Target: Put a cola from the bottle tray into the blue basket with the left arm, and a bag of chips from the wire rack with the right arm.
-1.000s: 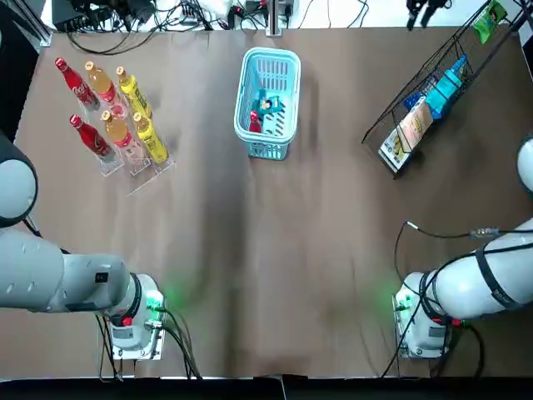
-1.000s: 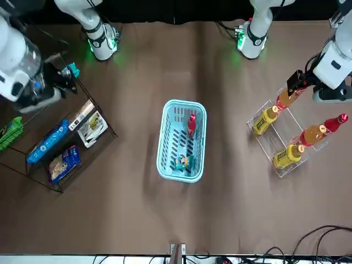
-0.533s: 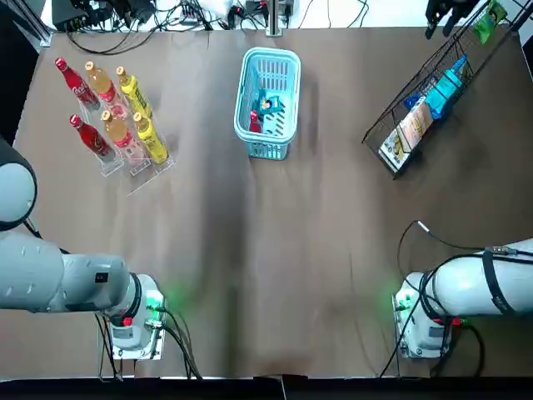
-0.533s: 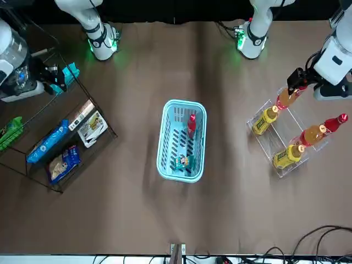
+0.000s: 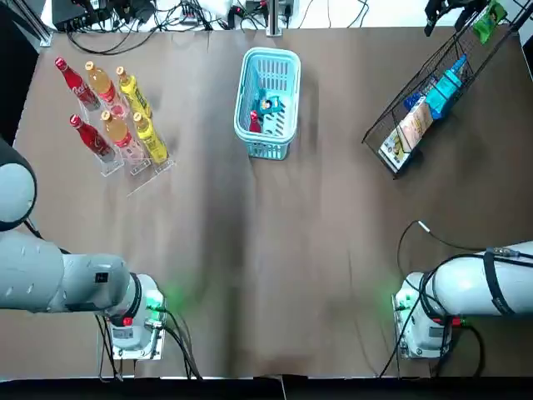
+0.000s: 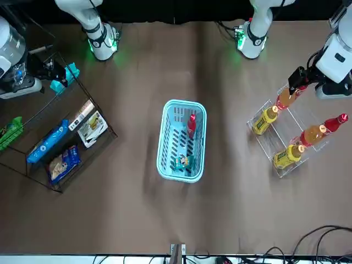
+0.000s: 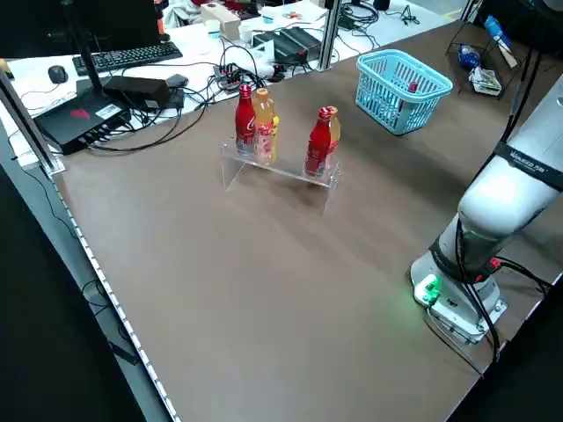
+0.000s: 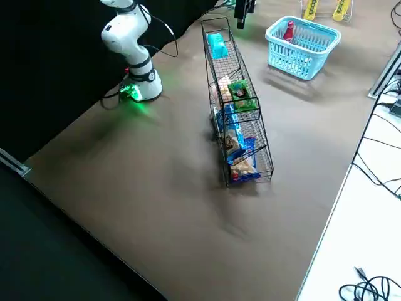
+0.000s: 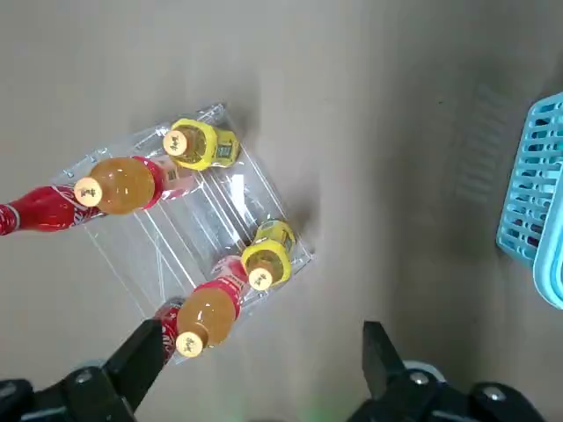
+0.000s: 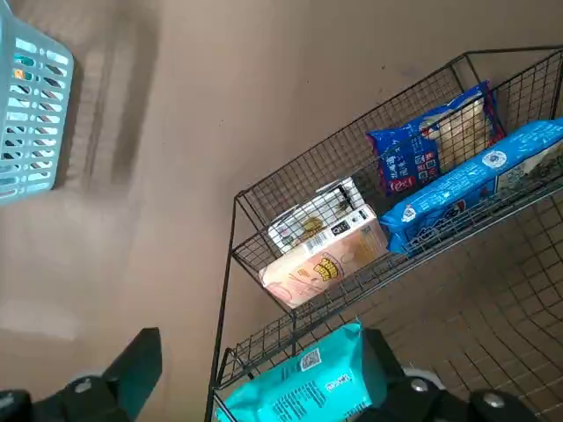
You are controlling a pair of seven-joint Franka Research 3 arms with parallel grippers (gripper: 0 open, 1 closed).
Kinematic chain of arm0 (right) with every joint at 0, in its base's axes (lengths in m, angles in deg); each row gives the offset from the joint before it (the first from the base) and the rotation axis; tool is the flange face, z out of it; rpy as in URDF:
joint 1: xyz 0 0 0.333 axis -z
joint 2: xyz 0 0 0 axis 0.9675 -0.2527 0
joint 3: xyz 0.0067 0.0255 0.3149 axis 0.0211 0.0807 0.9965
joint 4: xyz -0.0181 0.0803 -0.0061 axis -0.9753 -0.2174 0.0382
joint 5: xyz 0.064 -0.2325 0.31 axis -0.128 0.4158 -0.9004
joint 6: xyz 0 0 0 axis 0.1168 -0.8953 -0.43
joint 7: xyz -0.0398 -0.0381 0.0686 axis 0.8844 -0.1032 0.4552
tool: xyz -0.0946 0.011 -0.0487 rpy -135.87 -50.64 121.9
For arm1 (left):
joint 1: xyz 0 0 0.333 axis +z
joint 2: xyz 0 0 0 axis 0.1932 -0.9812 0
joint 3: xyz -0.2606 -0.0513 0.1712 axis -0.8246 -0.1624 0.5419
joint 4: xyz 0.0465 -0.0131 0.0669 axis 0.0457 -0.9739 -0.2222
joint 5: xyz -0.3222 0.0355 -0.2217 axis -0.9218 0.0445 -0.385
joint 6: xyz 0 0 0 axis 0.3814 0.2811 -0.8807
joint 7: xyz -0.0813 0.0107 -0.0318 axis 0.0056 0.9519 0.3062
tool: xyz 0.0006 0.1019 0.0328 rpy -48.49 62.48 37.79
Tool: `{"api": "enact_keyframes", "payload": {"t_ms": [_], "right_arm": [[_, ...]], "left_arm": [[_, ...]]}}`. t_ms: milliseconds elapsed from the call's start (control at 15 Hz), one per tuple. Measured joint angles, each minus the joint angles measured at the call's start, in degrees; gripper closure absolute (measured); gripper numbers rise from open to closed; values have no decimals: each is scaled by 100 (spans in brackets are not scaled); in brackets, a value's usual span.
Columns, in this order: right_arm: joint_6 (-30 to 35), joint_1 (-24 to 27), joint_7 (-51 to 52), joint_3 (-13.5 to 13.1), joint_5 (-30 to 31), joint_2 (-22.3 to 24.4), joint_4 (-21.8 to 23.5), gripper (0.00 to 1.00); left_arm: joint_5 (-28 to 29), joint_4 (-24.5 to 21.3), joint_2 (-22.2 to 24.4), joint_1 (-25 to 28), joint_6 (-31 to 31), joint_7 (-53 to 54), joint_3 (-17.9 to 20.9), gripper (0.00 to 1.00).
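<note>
The blue basket (image 5: 269,62) holds a red cola bottle (image 5: 255,122) and a small bag (image 5: 268,106). Two red colas (image 5: 76,82) (image 5: 91,137) stand in the clear bottle tray (image 5: 137,171) with orange and yellow bottles. My left gripper (image 6: 298,80) hangs open and empty high over the tray (image 9: 158,255). The wire rack (image 5: 391,146) carries several snack bags. My right gripper (image 5: 450,8) hovers open above the rack's upper end, and the teal bag (image 10: 299,387) lies on the top shelf below its fingers (image 10: 141,356).
Blue bags (image 10: 413,158) and a pale packet (image 10: 321,251) lie on the rack's lower shelves, and a green bag (image 6: 11,132) hangs at its outer end. Both arm bases (image 5: 133,321) (image 5: 425,321) sit at the near edge. Cables lie beyond the far edge.
My right gripper has moved sideways along the far edge to above the rack's upper end. My left arm has shifted slightly over the bottle tray. Basket, bottles and bags have not moved.
</note>
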State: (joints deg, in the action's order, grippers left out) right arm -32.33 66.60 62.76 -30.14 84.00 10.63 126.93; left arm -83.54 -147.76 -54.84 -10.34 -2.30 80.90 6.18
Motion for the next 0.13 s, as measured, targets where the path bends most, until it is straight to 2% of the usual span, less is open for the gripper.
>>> {"api": "enact_keyframes", "payload": {"t_ms": [133], "right_arm": [[-50,7,-4,-1,0,2,-2,0]], "left_arm": [[0,0,0,0,2,0,0,0]]}}
